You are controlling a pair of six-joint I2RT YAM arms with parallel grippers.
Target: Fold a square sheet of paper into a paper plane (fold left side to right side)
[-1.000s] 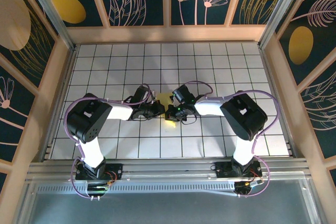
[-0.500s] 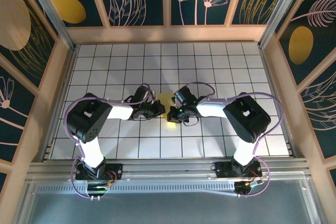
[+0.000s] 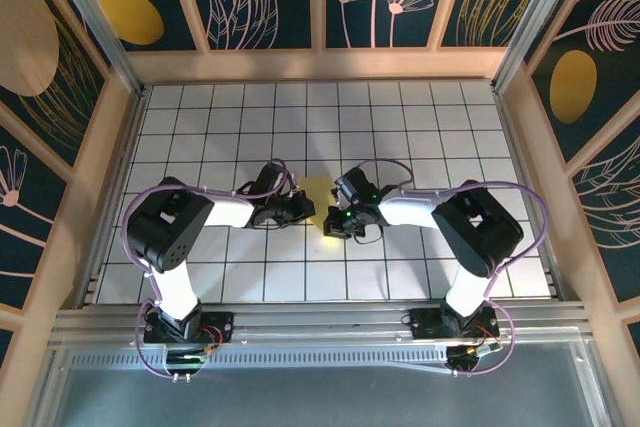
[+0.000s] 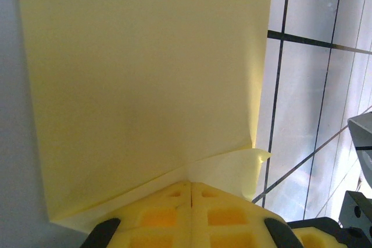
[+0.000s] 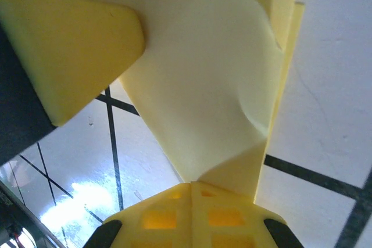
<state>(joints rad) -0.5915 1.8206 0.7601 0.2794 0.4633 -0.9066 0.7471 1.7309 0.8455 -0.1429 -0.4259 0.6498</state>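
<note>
The square sheet of paper (image 3: 318, 190) is pale yellow and lies partly folded at the table's middle, between both grippers. My left gripper (image 3: 303, 209) is shut, and in the left wrist view its tips (image 4: 192, 185) rest against the near edge of the paper (image 4: 145, 85), where a small flap curls up on the right. My right gripper (image 3: 333, 223) is shut and presses on the folded paper (image 5: 209, 97), which narrows down towards its closed tips (image 5: 192, 185). A finger of the left gripper (image 5: 70, 45) shows close by in the right wrist view.
The table (image 3: 440, 127) is a white tiled grid with black lines, walled by wooden frames (image 3: 320, 63) on three sides. Both arms reach inward from the near edge, their elbows spread towards the left and right.
My right gripper has shifted slightly to the right along the paper, and its arm has swung outward. The left gripper has stayed put.
</note>
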